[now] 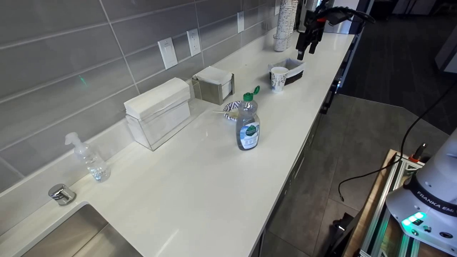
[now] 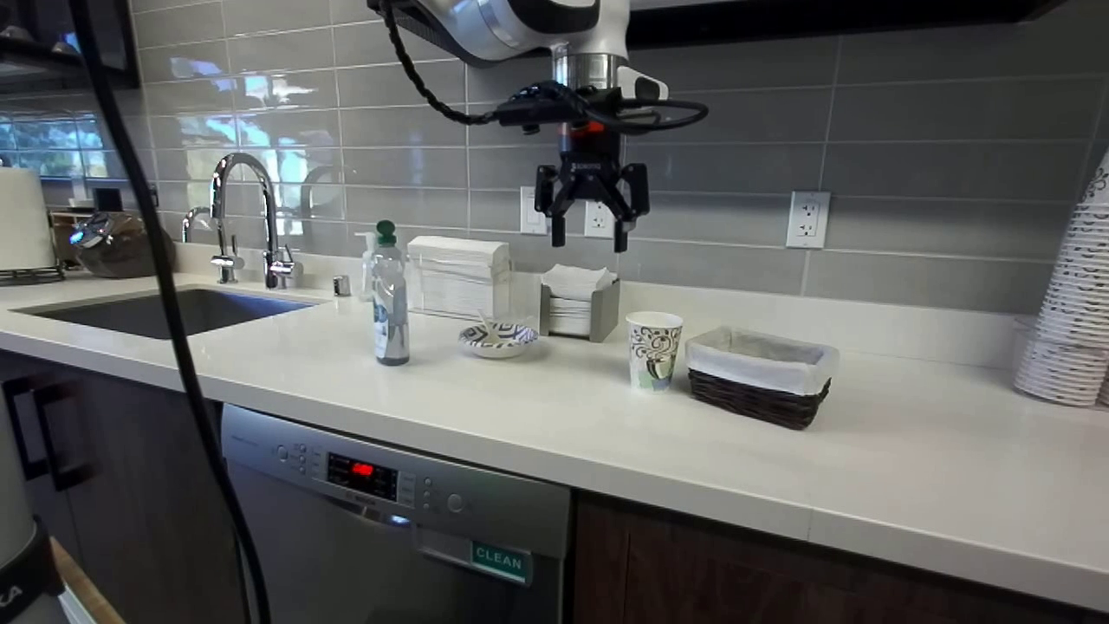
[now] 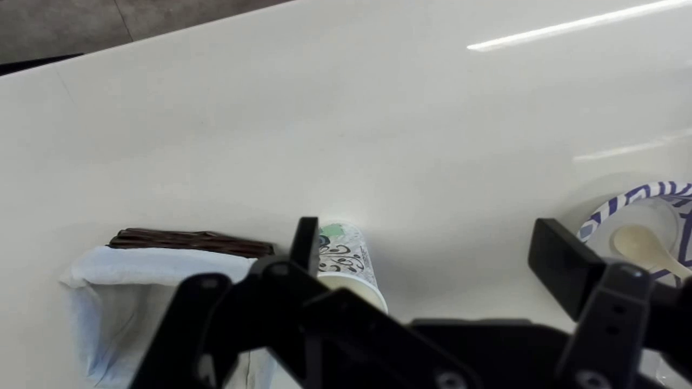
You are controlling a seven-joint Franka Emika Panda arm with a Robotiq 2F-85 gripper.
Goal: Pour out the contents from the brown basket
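One brown basket (image 2: 752, 398), below hand (image 2: 590, 242), offset

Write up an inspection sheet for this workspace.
Surface: white counter, glossy, with reflections.
Job's things: brown basket upright, pale liner folded over its rim; contents: nothing seen, inside partly hidden.
Clutter: paper cup beside basket, bottle with green cap flipped open, bowl with spoon, napkin holders, cup stacks.
Gripper: open, above the counter, holding nothing.
Cables: black cable hanging in the foreground of an exterior view.
Surroundings: tiled wall, sink, dishwasher.

Rough-woven on brown basket (image 2: 752, 399); cloth-like on liner (image 2: 754, 364) inside; papery on cup (image 2: 654, 354) beside basket; glossy on surface (image 2: 598, 416) beneath.
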